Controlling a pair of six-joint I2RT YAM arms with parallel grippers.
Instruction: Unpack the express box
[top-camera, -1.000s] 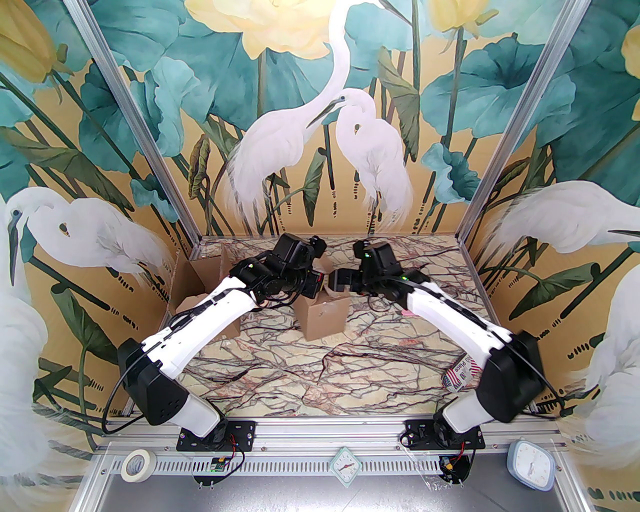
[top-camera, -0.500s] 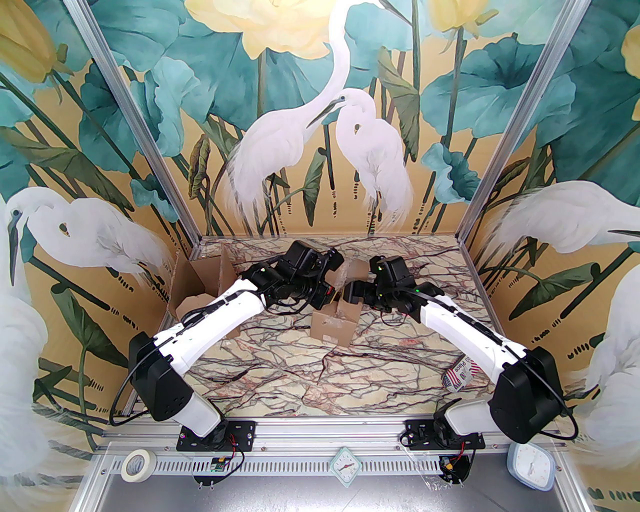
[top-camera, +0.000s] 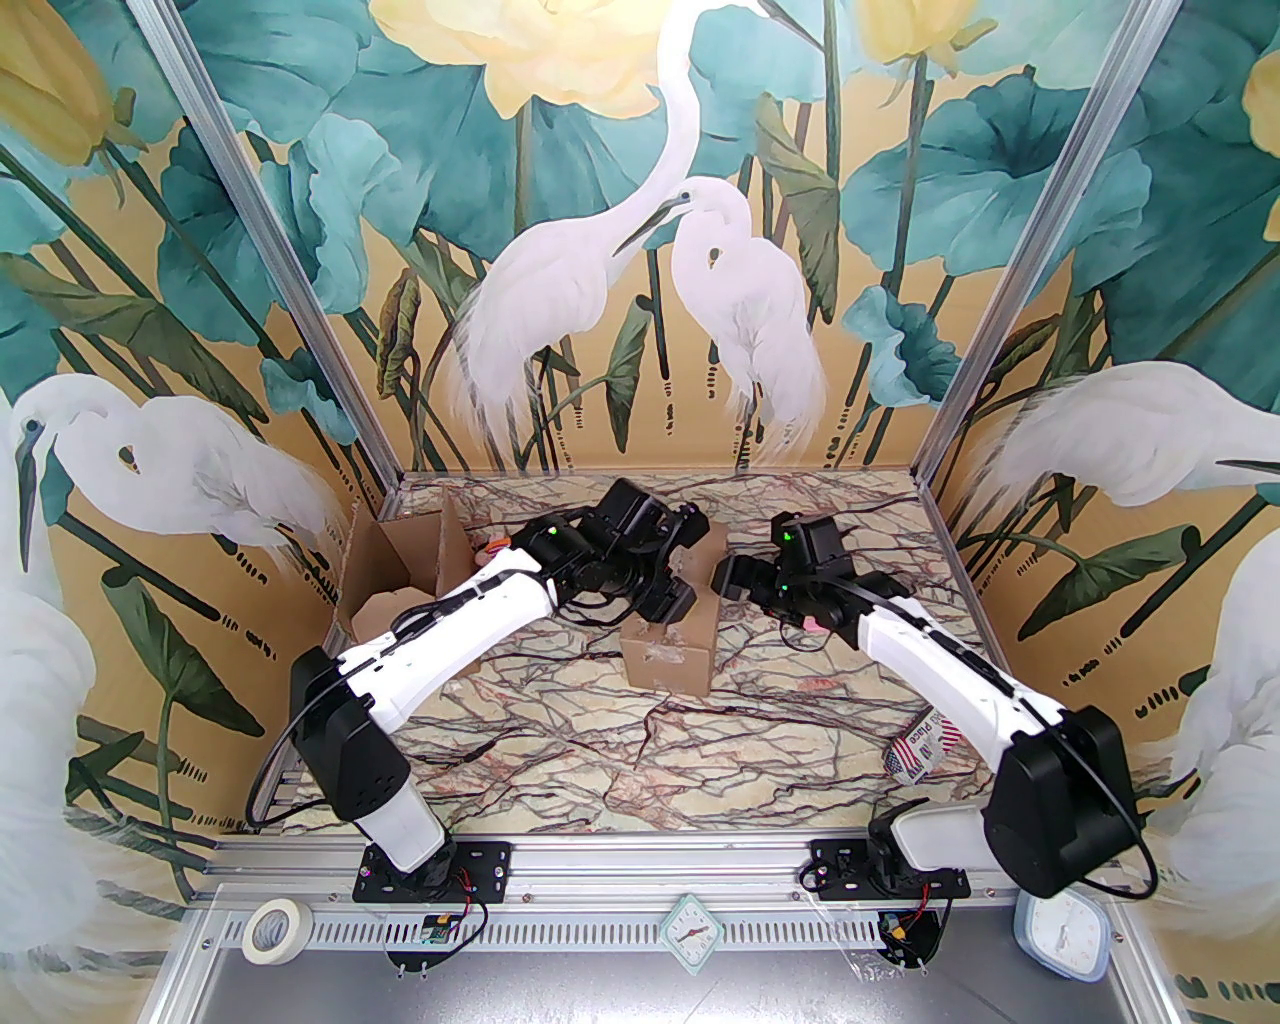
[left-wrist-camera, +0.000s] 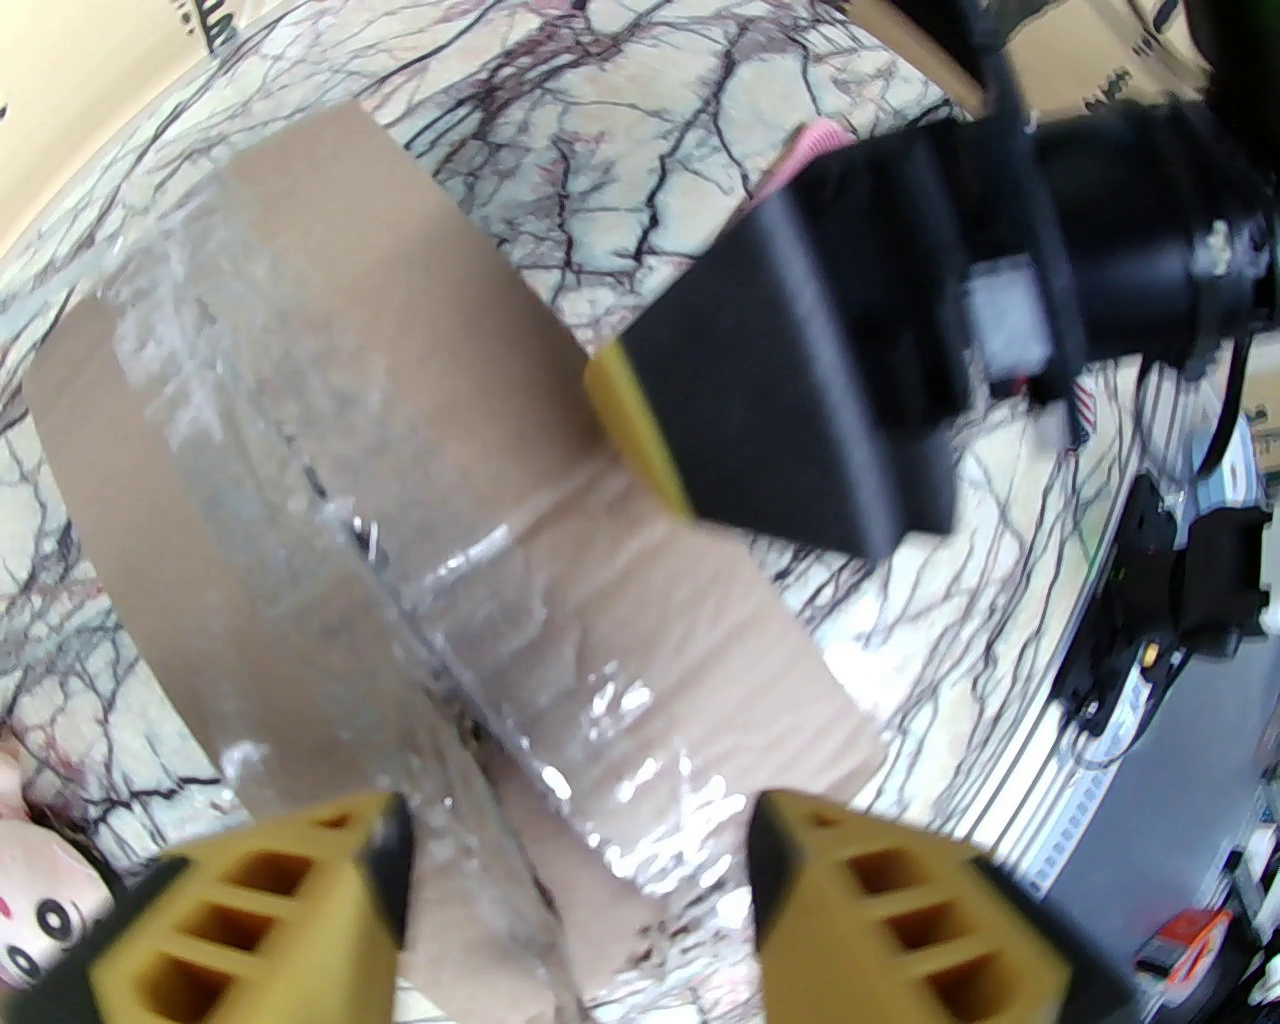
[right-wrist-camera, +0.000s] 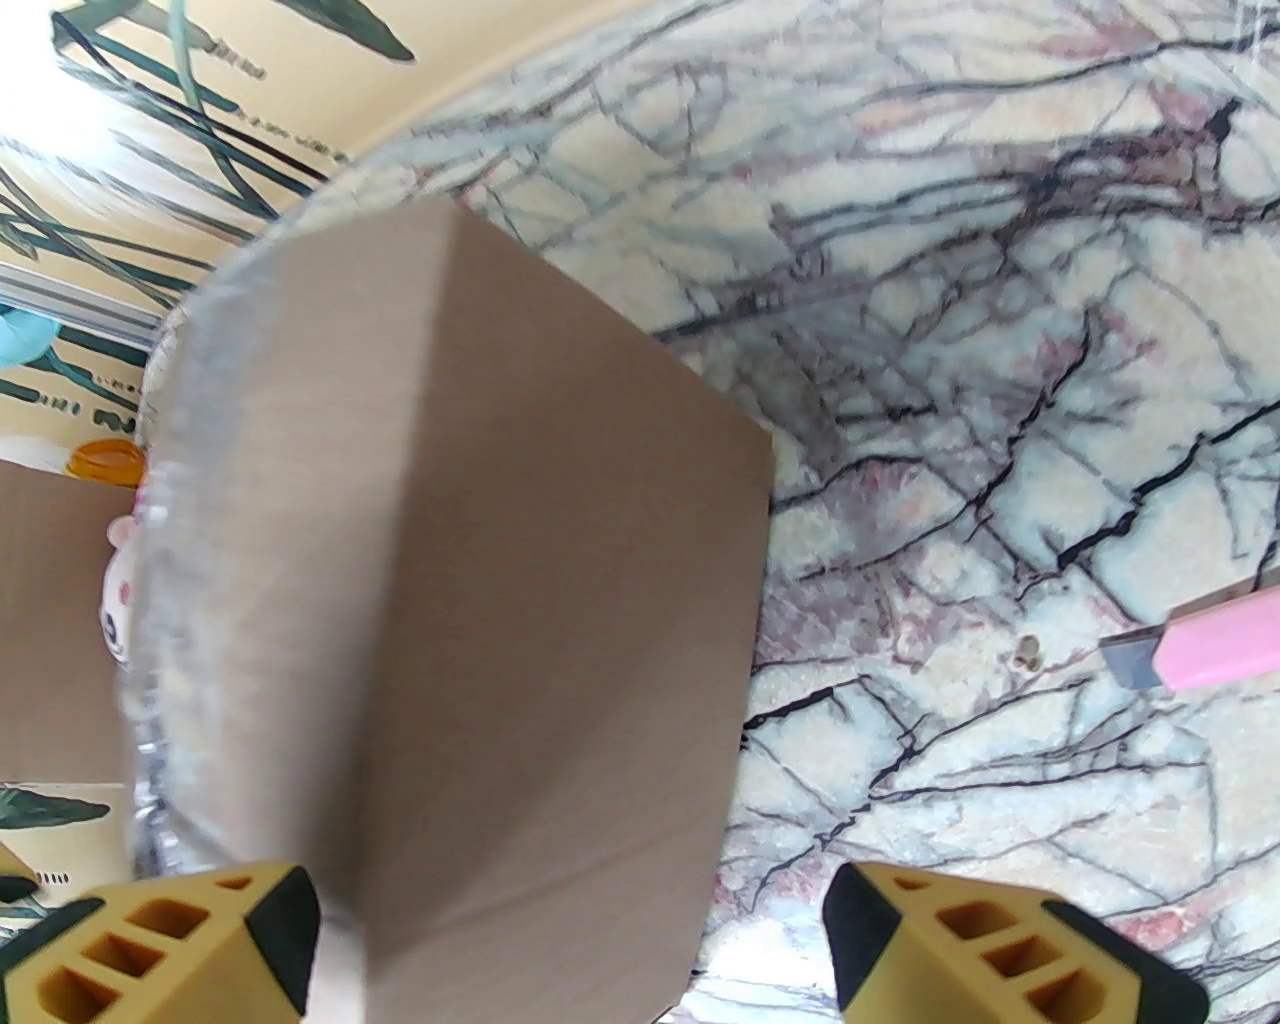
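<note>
The express box (top-camera: 668, 662) is a small brown carton sealed with clear tape, standing on the marble table (top-camera: 700, 740) at centre. My left gripper (top-camera: 676, 598) hovers over its top, open; in the left wrist view its yellow fingers (left-wrist-camera: 300, 900) stand apart above the taped seam of the box (left-wrist-camera: 400, 520). My right gripper (top-camera: 730, 577) is at the box's far right side, open and holding nothing. In the right wrist view the box (right-wrist-camera: 450, 600) reaches down between the spread gripper (right-wrist-camera: 575, 915).
A larger opened carton (top-camera: 400, 570) stands at the back left, with a plush toy (right-wrist-camera: 120, 590) and an orange object (right-wrist-camera: 105, 460) beside it. A pink utility knife (right-wrist-camera: 1200, 650) lies right of the box. A printed packet (top-camera: 925, 745) lies near the right arm.
My left gripper has stayed open. Both arms shifted rightward, the right one pulling back from the box. The box moved slightly right and turned.
</note>
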